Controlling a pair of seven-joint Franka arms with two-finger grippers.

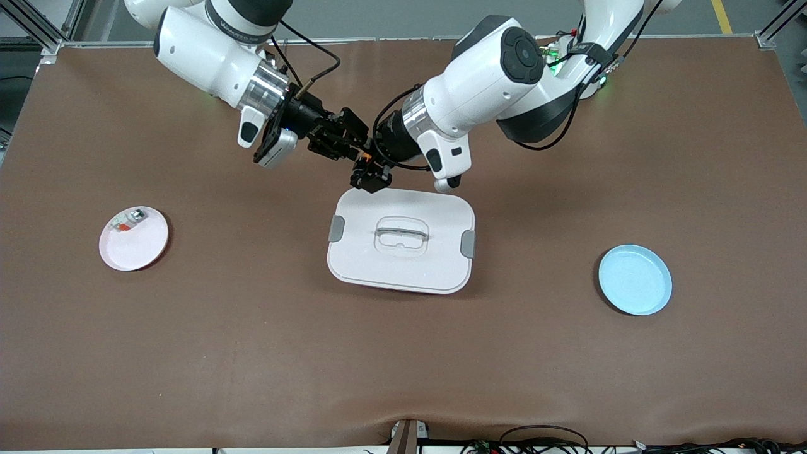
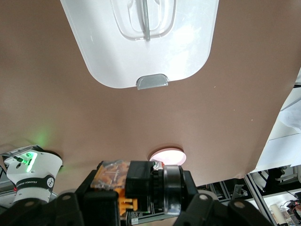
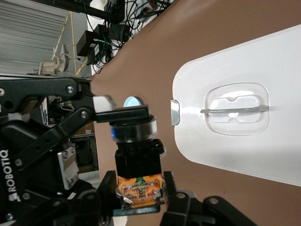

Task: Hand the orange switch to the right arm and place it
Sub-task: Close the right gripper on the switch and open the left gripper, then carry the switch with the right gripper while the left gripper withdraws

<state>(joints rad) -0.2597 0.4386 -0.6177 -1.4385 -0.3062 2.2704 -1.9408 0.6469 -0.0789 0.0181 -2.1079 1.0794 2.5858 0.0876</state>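
The orange switch (image 1: 364, 153) hangs in the air between both grippers, over the table just past the white box's edge nearest the arms' bases. In the right wrist view the switch (image 3: 138, 160) shows a black body, a silver ring and an orange base. My right gripper (image 3: 140, 195) is closing on the sides of that orange base. My left gripper (image 2: 141, 202) has the switch (image 2: 141, 181) lengthwise between its fingers, one fingertip (image 3: 104, 102) against the cap end. In the front view the right gripper (image 1: 353, 150) and the left gripper (image 1: 369, 169) meet tip to tip.
A white lidded box (image 1: 403, 277) with grey latches and a recessed handle sits mid-table, under and nearer the camera than the grippers. Toward the right arm's end a pink plate (image 1: 142, 249) holds a small white-grey part (image 1: 128, 221). A blue plate (image 1: 635, 280) lies toward the left arm's end.
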